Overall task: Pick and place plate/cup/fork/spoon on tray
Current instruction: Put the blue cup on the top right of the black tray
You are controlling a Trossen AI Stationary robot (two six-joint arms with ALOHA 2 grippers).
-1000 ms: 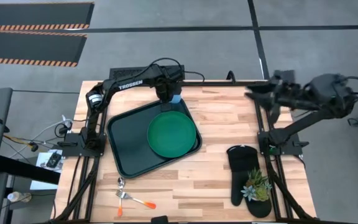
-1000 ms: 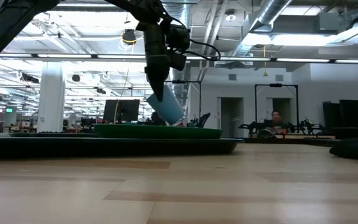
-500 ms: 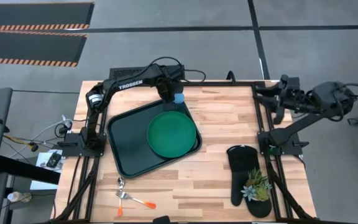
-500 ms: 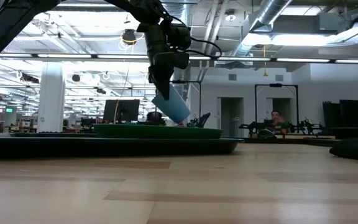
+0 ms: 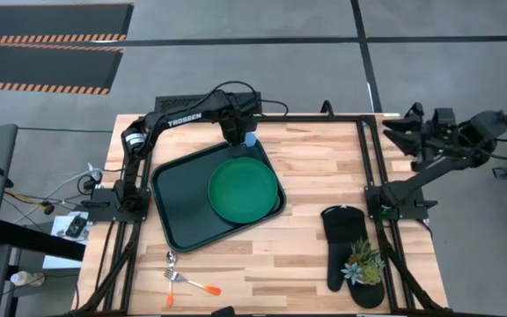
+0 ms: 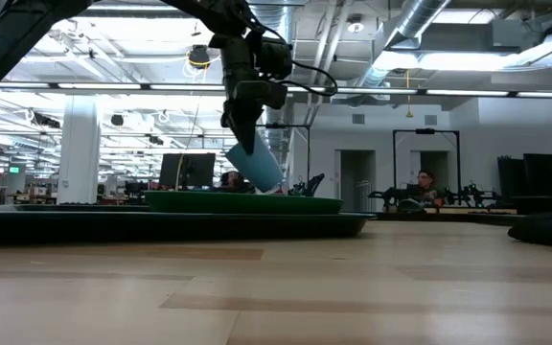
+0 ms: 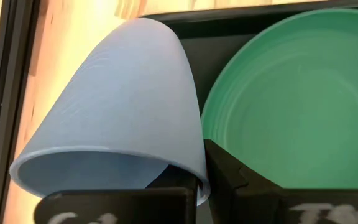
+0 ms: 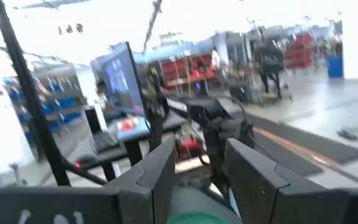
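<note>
My left gripper point(image 5: 238, 134) hangs over the far right corner of the dark tray point(image 5: 176, 195) and is shut on the light blue cup point(image 6: 256, 167). The green plate point(image 5: 245, 189) lies flat in the tray's right half. The fork point(image 5: 194, 283) with its orange handle and the spoon point(image 5: 171, 261) lie on the table near the front left edge. My right gripper point(image 5: 400, 130) is open and empty, held high beyond the table's far right corner. My left gripper holds the cup by its wall at the rim point(image 7: 188, 168). One finger point(image 7: 229, 177) lies on the outside of the wall; the other is inside the cup. The fingers point down from above. The cup hangs tilted below them, bottom lowest, clear above the plate.
A black oven mitt point(image 5: 346, 246) lies at the table's right side, with a small succulent plant point(image 5: 363, 262) on its near end. Bare wood lies between the tray and the mitt. A person sits far off in the room point(image 6: 425, 182).
My right arm has drawn back toward the table's right edge and now stands beyond the table's corner. My left gripper has stayed over the tray's far right corner; the cup has swayed a little to the right and back, still held and tilted.
</note>
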